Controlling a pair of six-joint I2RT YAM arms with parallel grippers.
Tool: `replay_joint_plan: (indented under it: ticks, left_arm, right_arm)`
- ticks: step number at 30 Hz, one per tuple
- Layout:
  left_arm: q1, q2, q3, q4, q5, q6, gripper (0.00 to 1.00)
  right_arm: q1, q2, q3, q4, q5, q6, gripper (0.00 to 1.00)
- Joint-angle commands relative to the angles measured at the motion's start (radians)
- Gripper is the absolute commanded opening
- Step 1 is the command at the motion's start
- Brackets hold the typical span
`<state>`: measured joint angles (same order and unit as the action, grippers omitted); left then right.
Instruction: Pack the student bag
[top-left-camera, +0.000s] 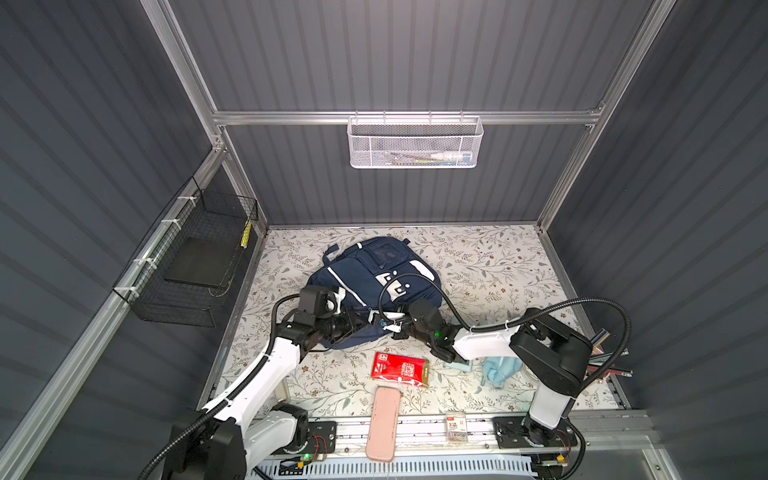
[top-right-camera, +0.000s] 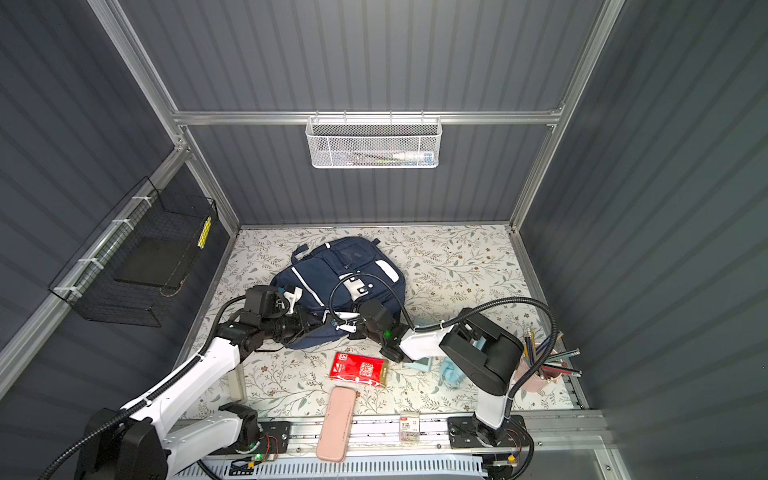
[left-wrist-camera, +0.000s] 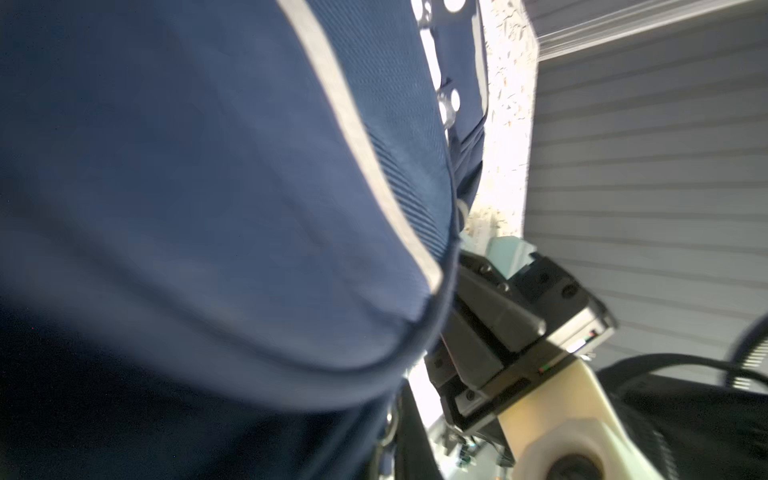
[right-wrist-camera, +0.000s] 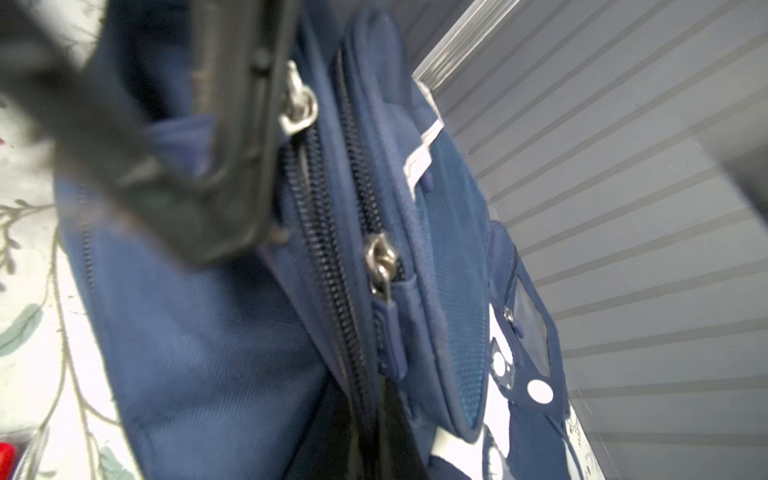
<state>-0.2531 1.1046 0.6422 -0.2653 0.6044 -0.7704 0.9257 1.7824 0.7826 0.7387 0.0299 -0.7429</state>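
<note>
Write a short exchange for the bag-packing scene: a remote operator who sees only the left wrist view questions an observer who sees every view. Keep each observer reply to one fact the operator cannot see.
Operator: My view is filled with navy fabric and a pale stripe. Is anything lying outside the bag?
Observer: Yes. In both top views a red packet lies on the table, just in front of the student bag.
Operator: Is there anything else nearer the arm bases?
Observer: A long pink case lies across the table's front edge, closer to the bases than the packet.
</note>
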Motion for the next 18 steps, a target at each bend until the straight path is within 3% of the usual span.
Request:
replay_joint_plan:
  ticks: [1, 10, 14, 18]
  left_arm:
    - [0.149, 0.039, 0.016, 0.032, 0.056, 0.039, 0.00]
    - [0.458, 0.110, 0.074, -0.054, 0.171, 0.167, 0.00]
    - [0.402, 0.055, 0.083, -0.114, 0.157, 0.188, 0.00]
    - [0.214, -0.034, 0.046, -0.122, 0.085, 0.104, 0.00]
  right_arm:
    - [-0.051, -0.043, -0.066, -0.006, -0.022, 0.023, 0.00]
    - [-0.171, -0.065, -0.118, 0.049, -0.078, -0.002, 0.00]
    - [-0.215, -0.030, -0.053, 0.018, -0.076, -0.014, 0.00]
    - [-0.217, 0.029, 0.022, 0.012, 0.001, -0.023, 0.00]
